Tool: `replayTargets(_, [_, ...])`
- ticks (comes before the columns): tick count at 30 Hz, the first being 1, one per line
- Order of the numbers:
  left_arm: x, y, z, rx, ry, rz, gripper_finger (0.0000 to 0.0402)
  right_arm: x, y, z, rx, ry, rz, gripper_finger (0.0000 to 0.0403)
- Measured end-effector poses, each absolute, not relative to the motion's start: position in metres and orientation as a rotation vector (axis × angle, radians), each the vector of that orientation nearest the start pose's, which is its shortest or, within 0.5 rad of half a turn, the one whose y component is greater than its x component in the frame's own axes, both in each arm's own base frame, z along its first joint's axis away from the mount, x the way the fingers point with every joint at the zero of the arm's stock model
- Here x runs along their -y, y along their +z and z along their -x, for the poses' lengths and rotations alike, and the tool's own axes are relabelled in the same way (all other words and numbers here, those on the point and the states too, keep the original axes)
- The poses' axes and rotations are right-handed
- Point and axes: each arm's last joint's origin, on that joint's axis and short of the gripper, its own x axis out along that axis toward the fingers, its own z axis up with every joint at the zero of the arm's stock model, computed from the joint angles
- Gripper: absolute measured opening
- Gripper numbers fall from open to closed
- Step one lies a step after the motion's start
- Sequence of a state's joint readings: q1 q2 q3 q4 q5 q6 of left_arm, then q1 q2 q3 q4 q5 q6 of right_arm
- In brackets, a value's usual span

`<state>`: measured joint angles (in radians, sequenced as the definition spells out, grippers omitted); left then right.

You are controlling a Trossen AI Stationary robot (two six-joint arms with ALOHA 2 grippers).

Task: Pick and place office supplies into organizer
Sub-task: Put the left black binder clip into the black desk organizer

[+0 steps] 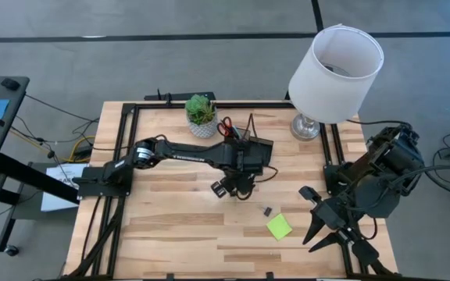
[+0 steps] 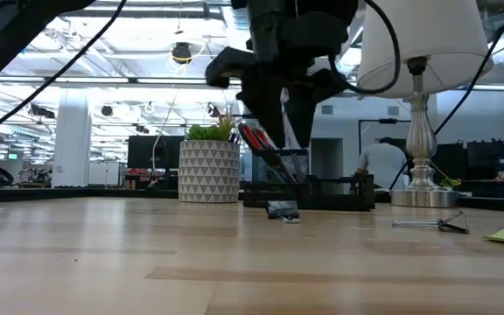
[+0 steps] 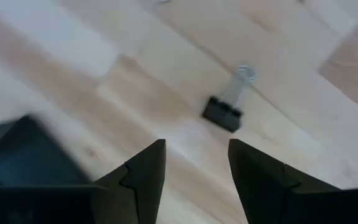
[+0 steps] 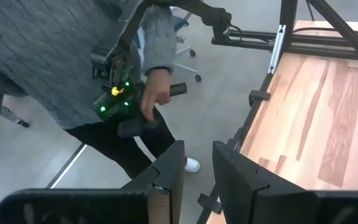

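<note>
A small black binder clip [image 3: 222,114] lies flat on the counter [image 1: 170,226] just ahead of the left gripper [image 3: 196,163], whose fingers stand apart with nothing between them. The left gripper [image 1: 233,186] hovers directly in front of the black organizer [image 1: 258,151], which holds the red-handled scissors [image 1: 225,127] upright in its taller compartment. A second clip [image 1: 267,211] and the lime-green sticky-note pad [image 1: 280,226] lie between the two grippers, nearer the right one. The right gripper [image 1: 319,230] waits at the counter's edge, released and empty, pointing past the edge toward a person [image 4: 61,68] holding a controller.
</note>
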<state>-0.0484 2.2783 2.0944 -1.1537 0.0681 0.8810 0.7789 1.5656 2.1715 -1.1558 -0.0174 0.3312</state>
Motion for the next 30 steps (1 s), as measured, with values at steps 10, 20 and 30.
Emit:
replayTargets(10, [0.048,0.197,-0.455,-1.164,-0.959,-0.962,0.0169,-0.201,0.495,-0.196,-0.68,0.692,-0.027,0.0076])
replayTargets(20, [0.048,0.18,-0.462,-1.109,-0.88,-1.048,0.0169,-0.213,0.488,-0.198,-0.708,0.711,-0.008,0.0076])
replayTargets(30, [0.049,0.165,-0.455,-1.146,-0.942,-1.068,0.0169,-0.216,0.486,-0.2,-0.711,0.714,-0.006,0.0076])
